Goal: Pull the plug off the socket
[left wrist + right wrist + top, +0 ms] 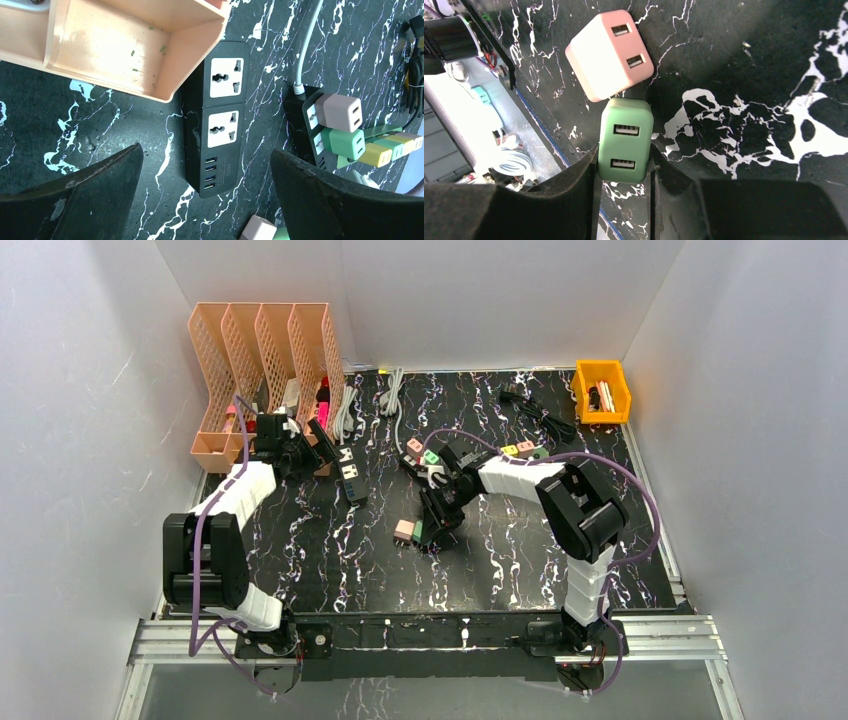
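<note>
My right gripper [624, 167] is shut on a green two-port USB plug [625, 140], which is free of any socket, low over the black marble table. A loose pink plug [609, 55] lies just beyond it. In the top view this pair sits mid-table, the green plug [417, 532] beside the pink plug [404, 530]. A black socket strip [305, 125] still carries a pink plug [337, 111] and a green plug [345, 142]. My left gripper [207, 200] hangs open above an empty black power strip [216, 120].
Orange file organisers [260, 360] stand at the back left, one corner [165, 75] touching the empty strip. A yellow bin [601, 390] sits back right, with black cables [540, 410] and white cables [390, 390] along the back. More coloured plugs [387, 147] lie beside the loaded strip.
</note>
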You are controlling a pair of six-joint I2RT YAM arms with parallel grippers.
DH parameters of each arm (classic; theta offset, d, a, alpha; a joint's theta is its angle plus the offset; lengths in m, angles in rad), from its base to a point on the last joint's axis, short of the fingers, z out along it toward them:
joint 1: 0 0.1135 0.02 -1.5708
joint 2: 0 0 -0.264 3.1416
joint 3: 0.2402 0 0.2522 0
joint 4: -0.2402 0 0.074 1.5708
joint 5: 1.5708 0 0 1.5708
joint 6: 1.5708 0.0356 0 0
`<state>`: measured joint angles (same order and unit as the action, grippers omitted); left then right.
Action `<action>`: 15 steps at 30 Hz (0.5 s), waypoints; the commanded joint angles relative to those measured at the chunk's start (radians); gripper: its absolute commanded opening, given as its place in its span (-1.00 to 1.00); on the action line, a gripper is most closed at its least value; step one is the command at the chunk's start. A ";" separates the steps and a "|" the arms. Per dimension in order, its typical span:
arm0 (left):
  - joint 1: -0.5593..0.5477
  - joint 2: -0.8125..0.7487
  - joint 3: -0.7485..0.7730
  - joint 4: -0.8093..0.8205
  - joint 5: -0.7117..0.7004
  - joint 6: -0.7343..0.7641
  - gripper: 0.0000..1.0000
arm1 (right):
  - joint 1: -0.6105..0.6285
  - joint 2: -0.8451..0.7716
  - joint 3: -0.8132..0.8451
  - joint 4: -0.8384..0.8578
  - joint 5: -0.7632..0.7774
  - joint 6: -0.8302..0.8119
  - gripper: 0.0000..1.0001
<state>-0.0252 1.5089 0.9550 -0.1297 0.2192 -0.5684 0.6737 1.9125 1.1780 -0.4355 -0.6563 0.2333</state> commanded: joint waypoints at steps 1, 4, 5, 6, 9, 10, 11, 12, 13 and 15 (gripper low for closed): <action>0.011 -0.052 0.007 -0.012 0.006 0.016 0.97 | -0.033 -0.053 -0.016 -0.040 -0.011 -0.071 -1.00; 0.014 -0.047 0.021 -0.018 0.010 0.026 0.97 | -0.043 -0.072 -0.053 -0.052 -0.037 -0.084 -1.00; 0.014 -0.045 0.025 -0.020 0.011 0.028 0.97 | -0.045 -0.081 -0.067 -0.057 -0.041 -0.088 -1.00; 0.014 -0.042 0.029 -0.021 0.013 0.030 0.97 | -0.047 -0.092 -0.080 -0.060 -0.043 -0.093 -1.00; 0.013 -0.034 0.028 -0.014 0.020 0.028 0.97 | -0.058 -0.129 -0.112 -0.069 -0.042 -0.096 -1.00; 0.013 -0.031 0.027 -0.008 0.025 0.025 0.97 | -0.061 -0.135 -0.118 -0.075 -0.035 -0.097 -0.99; 0.014 -0.028 0.025 -0.001 0.031 0.022 0.97 | -0.063 -0.138 -0.121 -0.084 -0.024 -0.100 -0.98; 0.014 -0.025 0.023 0.005 0.038 0.019 0.97 | -0.064 -0.136 -0.120 -0.095 -0.013 -0.106 -0.94; 0.014 -0.021 0.021 0.009 0.044 0.015 0.97 | -0.065 -0.131 -0.117 -0.106 -0.001 -0.113 -0.84; 0.014 -0.019 0.021 0.012 0.050 0.012 0.97 | -0.065 -0.121 -0.109 -0.121 0.028 -0.118 -0.57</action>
<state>-0.0158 1.5040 0.9554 -0.1259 0.2303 -0.5535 0.6144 1.8168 1.0618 -0.5075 -0.6624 0.1508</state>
